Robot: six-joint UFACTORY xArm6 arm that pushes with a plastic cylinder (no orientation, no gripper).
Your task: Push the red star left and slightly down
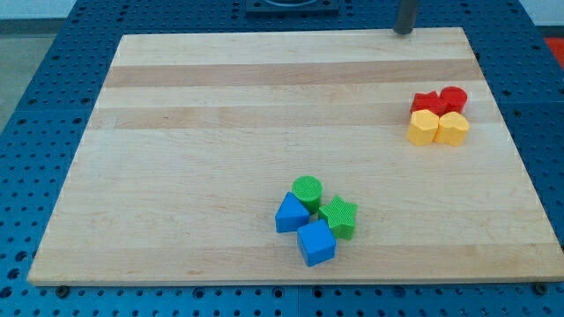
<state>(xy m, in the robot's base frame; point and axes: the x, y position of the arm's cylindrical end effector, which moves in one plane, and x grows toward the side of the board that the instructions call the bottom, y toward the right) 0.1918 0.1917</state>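
Observation:
The red star [426, 101] lies near the view's right edge of the wooden board [220, 132], touching a red cylinder [453, 99] on its right. Two yellow blocks sit just below them: one [423, 127] under the star, one [453, 129] under the cylinder. My tip [404, 31] is at the board's top edge, well above the red star and slightly to its left, touching no block.
A second cluster sits at the bottom centre: a green cylinder [307, 190], a green star [339, 216], a blue triangular block [290, 214] and a blue cube [316, 242]. A blue perforated table [35, 106] surrounds the board.

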